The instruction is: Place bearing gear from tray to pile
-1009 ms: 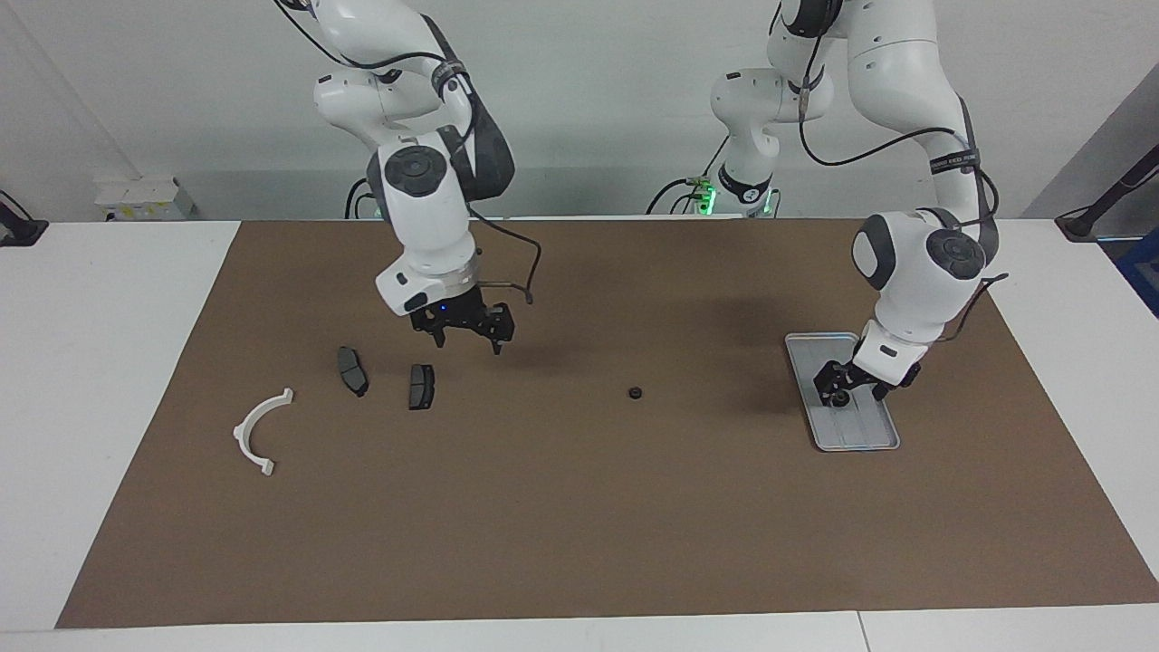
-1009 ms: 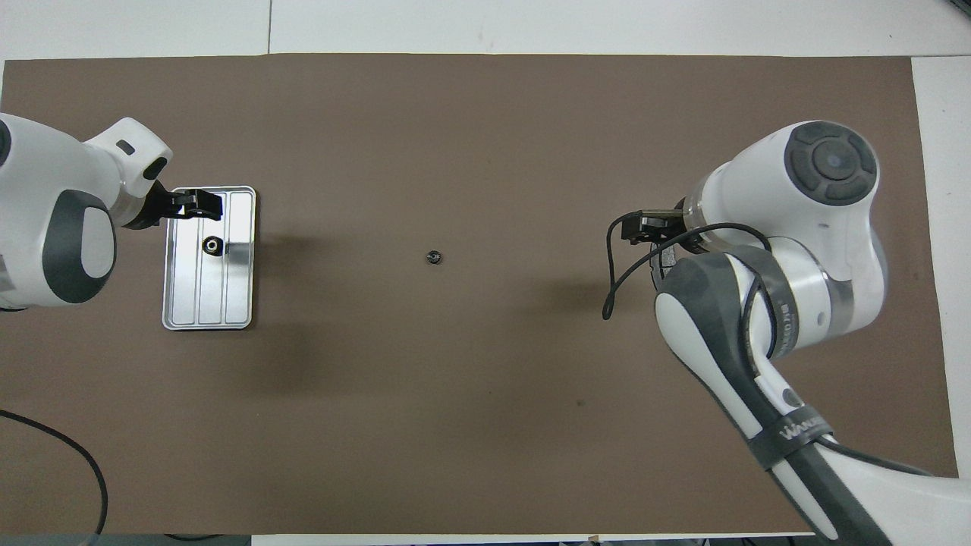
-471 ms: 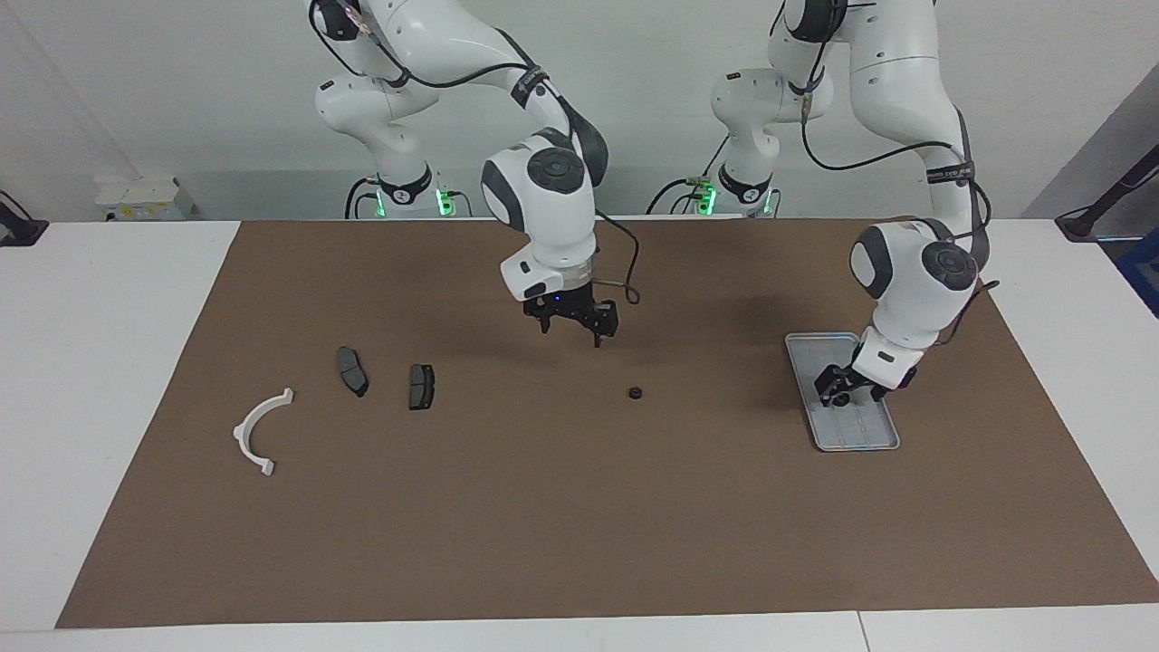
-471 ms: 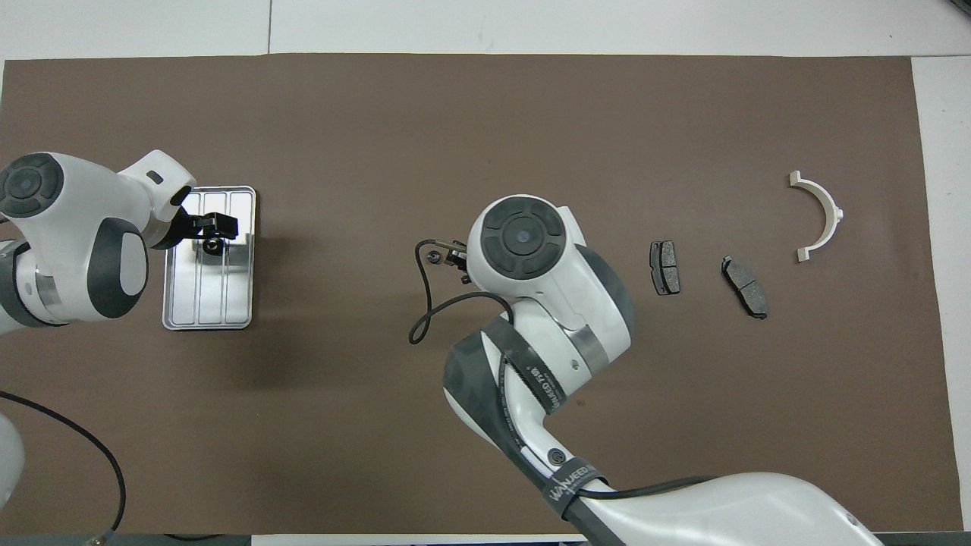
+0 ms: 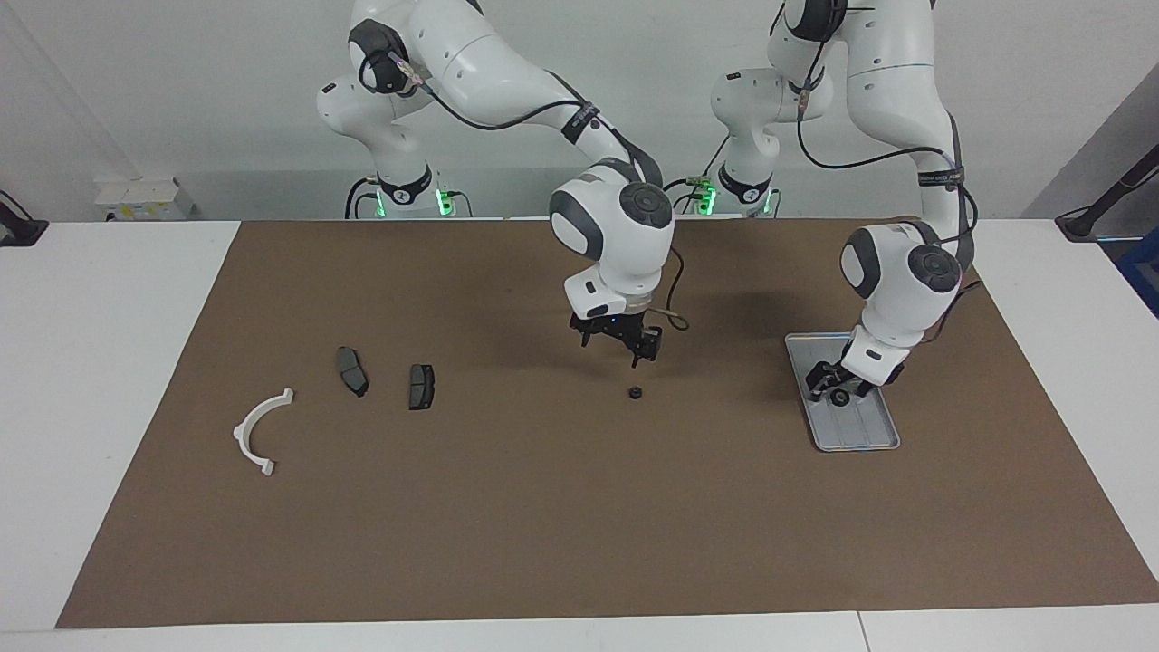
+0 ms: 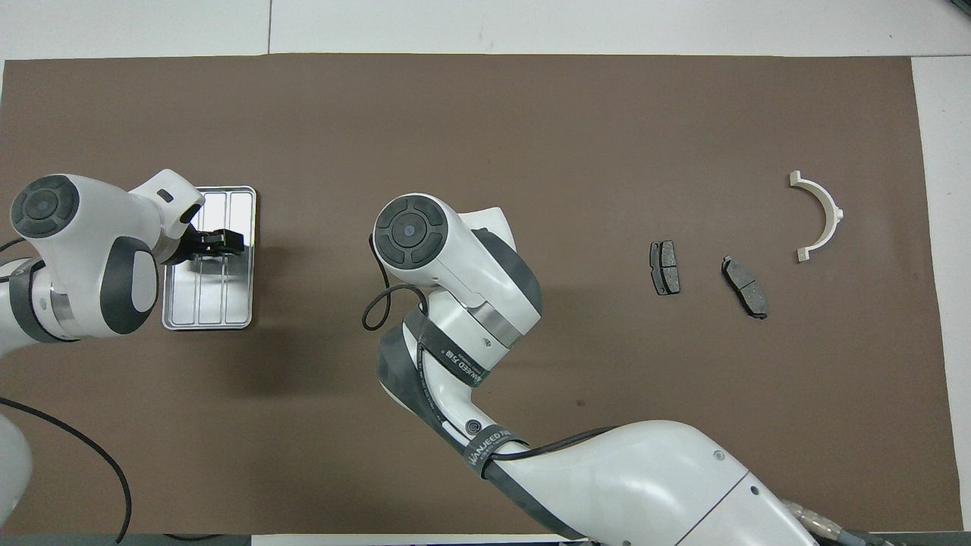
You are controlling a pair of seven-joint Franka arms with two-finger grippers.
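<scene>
The left gripper [image 5: 835, 388] was low in the tray [image 5: 871, 438], its open fingers on either side of the bearing gear [image 5: 842, 397] lying there; whether they touched it I could not tell. The right gripper [image 5: 627, 346] hung open and empty over a second gear [image 5: 636, 393] lying on the mat [image 5: 579, 507]. The pile [image 5: 349, 398] lay toward the right arm's end.

Left gripper [image 6: 220, 241] over tray [image 6: 244, 303]; two brake pads [image 6: 665, 267], white bracket [image 6: 821, 215].

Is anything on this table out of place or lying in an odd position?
One small black gear lies alone on the brown mat, neither in the tray nor beside the brake pads. The right gripper hangs over it. Nothing looks spilled or damaged.
</scene>
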